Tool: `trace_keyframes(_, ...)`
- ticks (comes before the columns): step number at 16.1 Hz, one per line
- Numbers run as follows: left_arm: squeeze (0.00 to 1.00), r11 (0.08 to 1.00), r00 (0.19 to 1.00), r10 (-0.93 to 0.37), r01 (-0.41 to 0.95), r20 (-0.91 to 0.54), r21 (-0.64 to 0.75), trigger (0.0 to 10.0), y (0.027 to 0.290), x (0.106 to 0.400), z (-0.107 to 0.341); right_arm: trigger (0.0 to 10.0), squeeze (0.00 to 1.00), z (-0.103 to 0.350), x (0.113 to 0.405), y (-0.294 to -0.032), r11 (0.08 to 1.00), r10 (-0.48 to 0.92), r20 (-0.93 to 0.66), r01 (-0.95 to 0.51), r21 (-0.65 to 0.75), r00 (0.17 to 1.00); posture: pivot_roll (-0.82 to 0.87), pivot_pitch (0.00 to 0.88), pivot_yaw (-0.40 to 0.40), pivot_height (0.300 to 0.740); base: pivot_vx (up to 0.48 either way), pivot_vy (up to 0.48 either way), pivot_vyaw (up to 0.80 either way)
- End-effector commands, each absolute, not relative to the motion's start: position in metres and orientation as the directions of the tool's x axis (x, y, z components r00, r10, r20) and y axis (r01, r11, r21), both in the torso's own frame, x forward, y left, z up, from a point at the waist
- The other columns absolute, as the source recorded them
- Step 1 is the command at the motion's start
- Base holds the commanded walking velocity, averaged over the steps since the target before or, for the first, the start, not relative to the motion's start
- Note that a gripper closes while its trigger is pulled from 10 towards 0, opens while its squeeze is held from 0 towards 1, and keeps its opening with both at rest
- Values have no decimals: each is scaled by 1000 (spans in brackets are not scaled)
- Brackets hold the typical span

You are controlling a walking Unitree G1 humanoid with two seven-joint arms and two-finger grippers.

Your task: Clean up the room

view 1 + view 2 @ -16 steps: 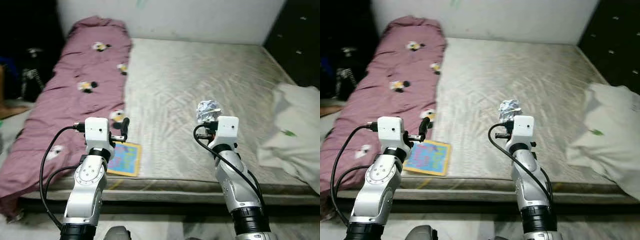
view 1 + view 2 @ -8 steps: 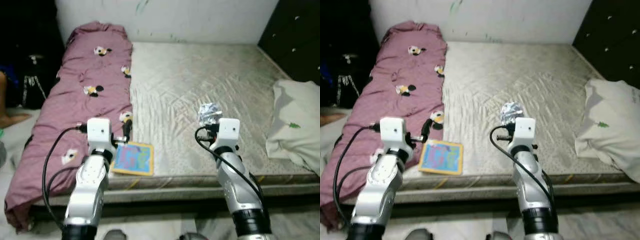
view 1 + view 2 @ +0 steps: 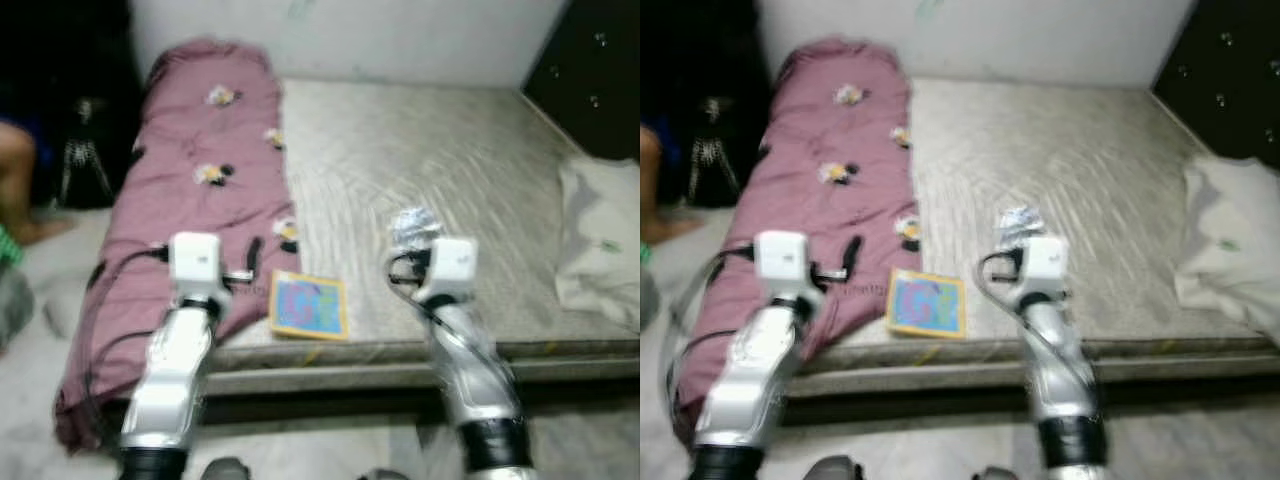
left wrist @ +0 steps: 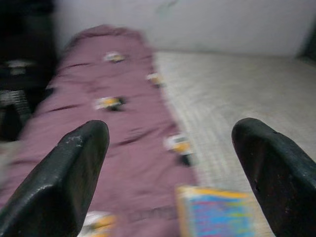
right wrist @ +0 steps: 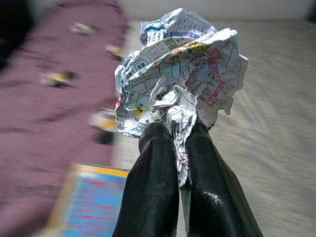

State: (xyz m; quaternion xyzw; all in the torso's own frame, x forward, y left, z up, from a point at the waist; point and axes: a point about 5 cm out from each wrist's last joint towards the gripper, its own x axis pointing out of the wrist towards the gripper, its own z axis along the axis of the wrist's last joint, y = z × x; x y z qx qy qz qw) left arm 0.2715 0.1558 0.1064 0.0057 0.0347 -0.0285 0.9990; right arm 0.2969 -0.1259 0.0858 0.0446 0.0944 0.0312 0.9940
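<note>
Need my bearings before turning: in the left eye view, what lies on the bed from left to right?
Maroon patterned blanket → colourful square book → crumpled newspaper ball in the right gripper → white pillow.

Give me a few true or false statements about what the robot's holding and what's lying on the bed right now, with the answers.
1. The right gripper holds a crumpled paper ball. True.
2. The left gripper clamps the colourful book. False: its jaws are wide open and hold nothing; the book lies on the mattress near the front edge.
3. A purple blanket covers the mattress's left side. True.
4. The white bedding lies on the blanket. False: it sits at the mattress's right edge.
</note>
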Motion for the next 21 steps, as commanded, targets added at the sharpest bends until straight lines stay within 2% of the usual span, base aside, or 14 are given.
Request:
trace_keyframes(1,0,998,996,-62,62,-59,5,10000,151,274,110,10000,0,92,299,-131,996,64,-163,-52,77,985,19,0,-67,740,0,480,0)
trace_keyframes(9,0,999,999,-34,34,-21,14,10000,154,277,118,10000,0,97,302,-129,994,90,-134,-81,68,987,34,0,-70,740,0,480,0)
trace_keyframes(12,0,999,1000,-3,2,23,36,10000,157,282,133,10000,0,102,303,-129,992,110,-113,-102,81,987,51,11,-71,740,0,0,0)
trace_keyframes(16,0,999,999,-46,46,3,20,10000,160,275,126,10000,0,105,302,-123,987,152,-99,-145,76,983,29,32,-64,740,0,0,800)
trace_keyframes(21,0,998,1000,-12,12,-8,65,10000,164,273,121,10000,0,104,301,-125,988,148,-100,-142,68,984,26,38,-59,740,0,0,800)
